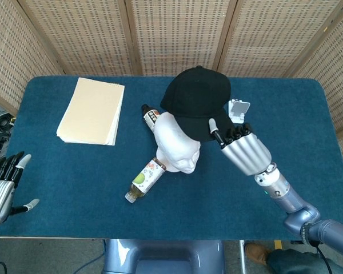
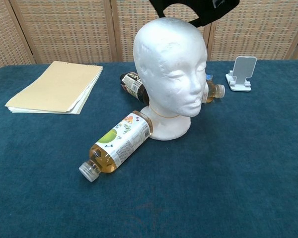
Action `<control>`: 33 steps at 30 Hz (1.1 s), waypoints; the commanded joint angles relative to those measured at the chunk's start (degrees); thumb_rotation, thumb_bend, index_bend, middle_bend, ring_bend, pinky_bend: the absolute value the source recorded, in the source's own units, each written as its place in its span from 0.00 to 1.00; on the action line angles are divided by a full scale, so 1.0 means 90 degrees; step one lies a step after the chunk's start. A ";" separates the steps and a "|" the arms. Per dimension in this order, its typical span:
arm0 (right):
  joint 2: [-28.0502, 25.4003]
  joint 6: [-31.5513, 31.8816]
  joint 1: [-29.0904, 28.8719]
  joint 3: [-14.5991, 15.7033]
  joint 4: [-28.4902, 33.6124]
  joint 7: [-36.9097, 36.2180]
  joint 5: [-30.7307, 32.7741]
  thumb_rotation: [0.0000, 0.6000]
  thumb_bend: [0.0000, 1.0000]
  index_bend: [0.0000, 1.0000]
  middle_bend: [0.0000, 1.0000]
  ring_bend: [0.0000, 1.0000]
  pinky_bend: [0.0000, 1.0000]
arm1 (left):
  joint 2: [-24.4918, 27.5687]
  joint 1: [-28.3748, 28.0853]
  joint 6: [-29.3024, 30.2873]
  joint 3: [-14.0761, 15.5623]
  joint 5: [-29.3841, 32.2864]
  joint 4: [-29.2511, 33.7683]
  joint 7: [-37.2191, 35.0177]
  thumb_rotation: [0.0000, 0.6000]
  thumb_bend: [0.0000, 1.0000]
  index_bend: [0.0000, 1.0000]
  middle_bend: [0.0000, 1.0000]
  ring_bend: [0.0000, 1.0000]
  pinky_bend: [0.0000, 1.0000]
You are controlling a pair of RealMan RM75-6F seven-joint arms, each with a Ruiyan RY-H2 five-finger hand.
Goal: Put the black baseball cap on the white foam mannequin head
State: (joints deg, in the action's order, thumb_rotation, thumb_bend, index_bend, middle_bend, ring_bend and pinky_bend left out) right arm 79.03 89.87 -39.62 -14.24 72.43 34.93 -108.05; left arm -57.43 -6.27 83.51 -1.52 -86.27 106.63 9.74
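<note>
The white foam mannequin head [image 1: 179,146] [image 2: 171,64] stands upright mid-table, facing the robot. The black baseball cap [image 1: 195,98] [image 2: 198,11] hangs just above and behind its crown; only the cap's underside shows at the top of the chest view. My right hand [image 1: 243,145] holds the cap by its near right edge, fingertips [image 1: 231,133] against the fabric. My left hand [image 1: 4,186] hovers at the table's near left corner, fingers spread, holding nothing. Neither hand shows in the chest view.
A stack of tan paper [image 1: 92,111] [image 2: 57,88] lies at the back left. A bottle with a green-apple label [image 1: 146,178] [image 2: 118,144] lies against the head's base. A dark bottle [image 1: 151,116] [image 2: 133,85] lies behind it. A white phone stand [image 1: 238,109] [image 2: 242,73] sits to the right.
</note>
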 commanded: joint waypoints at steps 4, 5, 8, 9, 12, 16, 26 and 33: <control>0.0116 -0.0217 -0.0126 0.0146 -0.0027 0.0236 -0.0164 1.00 0.89 0.75 0.99 1.00 1.00 | -0.0083 0.0034 0.0138 -0.0016 -0.0103 -0.0069 0.0058 1.00 0.00 0.00 0.00 0.00 0.00; 0.0145 -0.0255 -0.0132 0.0176 -0.0046 0.0275 -0.0177 1.00 0.89 0.75 0.99 1.00 1.00 | -0.0097 0.0043 0.0172 -0.0022 -0.0117 -0.0080 0.0085 1.00 0.00 0.00 0.00 0.00 0.00; 0.0232 -0.0320 -0.0140 0.0260 -0.0112 0.0376 -0.0225 1.00 0.89 0.75 0.99 1.00 1.00 | -0.0122 0.0070 0.0226 -0.0014 -0.0149 -0.0088 0.0094 1.00 0.00 0.00 0.00 0.00 0.00; 0.0250 -0.0320 -0.0142 0.0279 -0.0132 0.0394 -0.0246 1.00 0.89 0.75 0.99 1.00 1.00 | -0.0120 0.0074 0.0229 -0.0011 -0.0153 -0.0086 0.0083 1.00 0.00 0.00 0.00 0.00 0.00; 0.0317 -0.0249 -0.0139 0.0330 -0.0201 0.0422 -0.0330 1.00 0.89 0.75 0.99 1.00 1.00 | -0.0105 0.0080 0.0232 -0.0012 -0.0144 -0.0086 0.0060 1.00 0.00 0.00 0.00 0.00 0.00; 0.0423 -0.0036 -0.0129 0.0408 -0.0359 0.0469 -0.0536 1.00 0.89 0.74 0.99 1.00 1.00 | -0.0070 0.0077 0.0198 -0.0009 -0.0119 -0.0074 -0.0006 1.00 0.00 0.00 0.00 0.00 0.00; 0.0619 0.0285 0.0042 0.0664 -0.0569 0.0574 -0.0818 1.00 0.89 0.74 0.99 1.00 1.00 | -0.0011 0.0080 0.0158 0.0012 -0.0115 -0.0035 -0.0070 1.00 0.00 0.00 0.00 0.00 0.00; 0.0710 0.0104 0.0202 0.0919 -0.0158 0.1145 -0.1013 1.00 0.90 0.74 1.00 1.00 1.00 | -0.0001 0.0081 0.0138 0.0016 -0.0094 -0.0015 -0.0066 1.00 0.00 0.00 0.00 0.00 0.00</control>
State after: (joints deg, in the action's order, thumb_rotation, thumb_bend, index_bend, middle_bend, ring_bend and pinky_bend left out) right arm 85.10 91.36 -38.25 -6.63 69.91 43.97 -116.52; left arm -57.43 -5.53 84.75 -1.37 -87.12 106.49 9.15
